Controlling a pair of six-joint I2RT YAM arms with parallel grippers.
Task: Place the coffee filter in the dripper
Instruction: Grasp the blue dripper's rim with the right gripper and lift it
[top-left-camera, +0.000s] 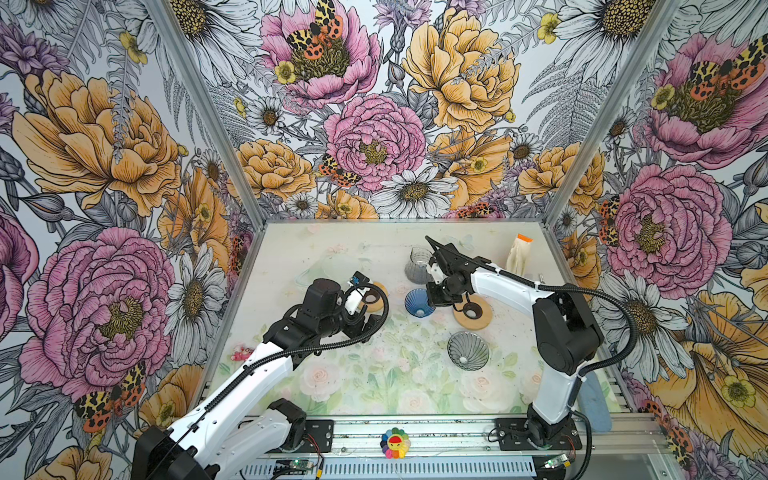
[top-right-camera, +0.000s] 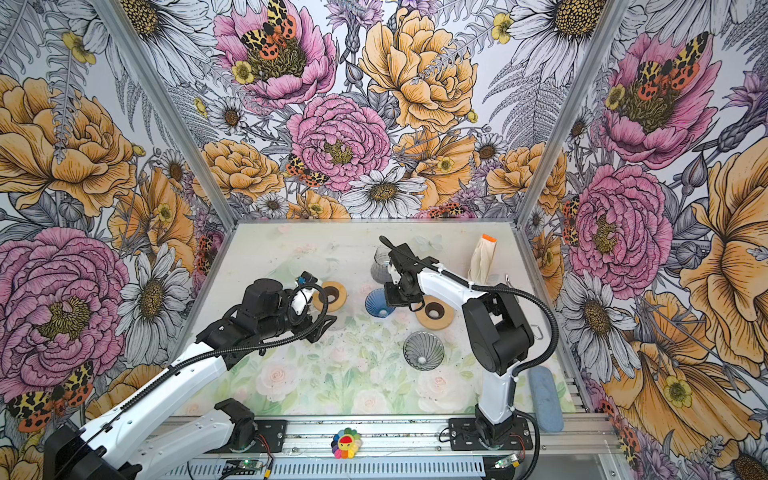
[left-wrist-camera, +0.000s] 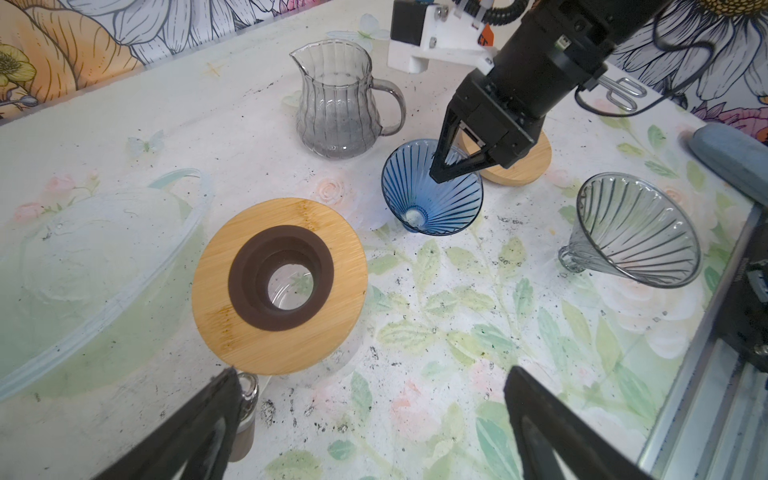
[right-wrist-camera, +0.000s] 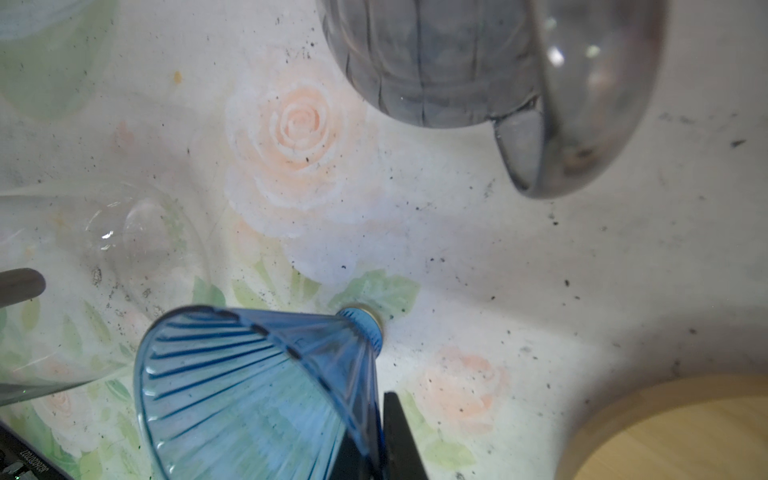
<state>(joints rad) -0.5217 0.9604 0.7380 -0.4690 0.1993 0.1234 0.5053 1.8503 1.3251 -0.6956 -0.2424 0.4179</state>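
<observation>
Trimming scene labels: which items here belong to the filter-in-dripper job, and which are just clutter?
Job: filter pack, blue dripper, right gripper shut on its rim.
Lying about: grey dripper, glass carafe, left wooden ring, right wooden ring, blue-grey pad, open left gripper.

Black right gripper (left-wrist-camera: 441, 176) pinching a blue ribbed glass cone dripper (left-wrist-camera: 428, 203)

The jaws clamp the tilted dripper's rim, its narrow tip on the floral table (left-wrist-camera: 436, 316). A smoky glass pitcher (left-wrist-camera: 336, 104) stands just beside it, with a round bamboo disc with a brown ring (left-wrist-camera: 279, 286) near. A grey ribbed glass cone (left-wrist-camera: 636, 228) lies apart. The left gripper (left-wrist-camera: 372, 374) is spread wide.
</observation>
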